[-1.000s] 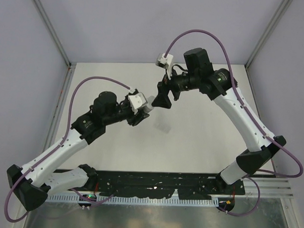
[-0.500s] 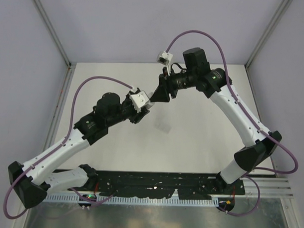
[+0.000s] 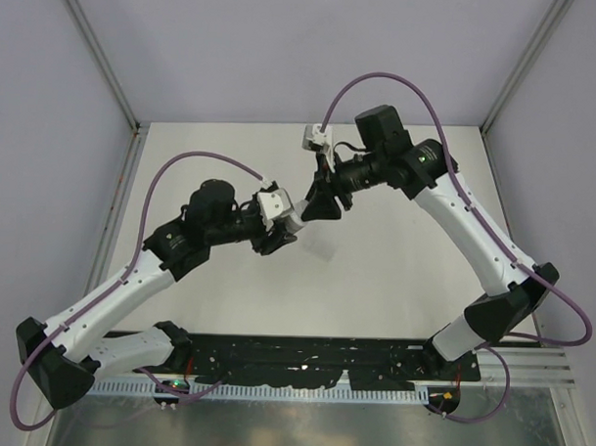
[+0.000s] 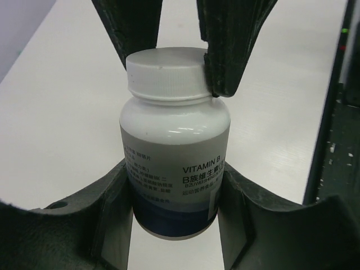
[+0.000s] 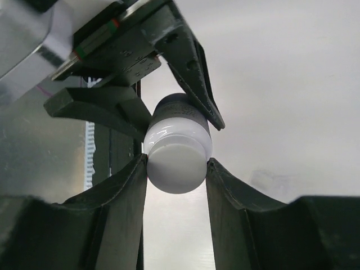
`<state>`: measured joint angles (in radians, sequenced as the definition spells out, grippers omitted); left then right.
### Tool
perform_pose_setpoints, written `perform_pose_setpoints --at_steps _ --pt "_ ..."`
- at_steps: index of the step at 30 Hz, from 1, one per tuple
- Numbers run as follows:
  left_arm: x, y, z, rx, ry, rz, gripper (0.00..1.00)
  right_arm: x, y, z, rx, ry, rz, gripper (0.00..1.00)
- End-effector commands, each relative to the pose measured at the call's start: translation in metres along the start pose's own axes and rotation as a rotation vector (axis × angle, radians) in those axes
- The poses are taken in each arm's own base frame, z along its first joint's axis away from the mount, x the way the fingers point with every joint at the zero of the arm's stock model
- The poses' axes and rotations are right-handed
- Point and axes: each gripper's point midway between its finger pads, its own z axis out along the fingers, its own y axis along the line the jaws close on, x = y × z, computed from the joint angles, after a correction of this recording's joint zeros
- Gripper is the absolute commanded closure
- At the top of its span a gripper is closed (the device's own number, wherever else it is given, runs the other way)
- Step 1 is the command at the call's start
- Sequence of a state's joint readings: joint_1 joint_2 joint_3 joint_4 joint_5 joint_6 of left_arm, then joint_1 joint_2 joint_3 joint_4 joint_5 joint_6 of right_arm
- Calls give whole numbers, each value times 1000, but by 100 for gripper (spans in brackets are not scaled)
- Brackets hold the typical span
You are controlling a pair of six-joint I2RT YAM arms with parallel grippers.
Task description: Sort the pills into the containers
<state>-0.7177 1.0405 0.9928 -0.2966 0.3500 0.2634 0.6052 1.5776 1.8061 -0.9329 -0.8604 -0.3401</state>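
A bottle (image 4: 174, 146) with a white body, a "VITAMIN B" label and a white cap (image 4: 166, 73) is held above the table between both arms. My left gripper (image 4: 174, 208) is shut on the bottle's lower body. My right gripper (image 5: 177, 162) is shut on the cap (image 5: 175, 163), one finger on each side. From above, the two grippers meet over the table's middle, left gripper (image 3: 281, 225) and right gripper (image 3: 313, 206). A clear flat packet (image 3: 322, 250) lies on the table just below them. No pills show in any view.
The white table (image 3: 405, 246) is bordered by a metal frame post (image 3: 121, 99) at the back left and a black rail (image 3: 303, 355) at the near edge. The packet (image 5: 275, 183) shows faintly in the right wrist view, beside the right finger.
My right gripper came down toward the left gripper and shut on the bottle's cap. The left arm shifted slightly right, still holding the bottle.
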Motion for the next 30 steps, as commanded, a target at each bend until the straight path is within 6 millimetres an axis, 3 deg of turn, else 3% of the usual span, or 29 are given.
perform_pose_setpoints --at_steps 1,7,14,20,24,30 --pt "-44 -70 -23 395 -157 63 100 -9 30 -13 -2 9 -342 75" --pt "-47 -105 -45 629 -150 55 100 3 61 -14 4 97 -551 75" --pt "-51 -124 -62 820 -97 5 100 19 66 -15 79 210 -698 63" --pt "-47 -117 -54 777 -74 15 100 18 64 -24 142 237 -721 34" --pt "-47 -103 -46 658 -97 65 100 10 71 -28 147 197 -692 20" --pt "-50 -80 -38 486 -122 102 100 -7 80 -37 127 114 -627 18"
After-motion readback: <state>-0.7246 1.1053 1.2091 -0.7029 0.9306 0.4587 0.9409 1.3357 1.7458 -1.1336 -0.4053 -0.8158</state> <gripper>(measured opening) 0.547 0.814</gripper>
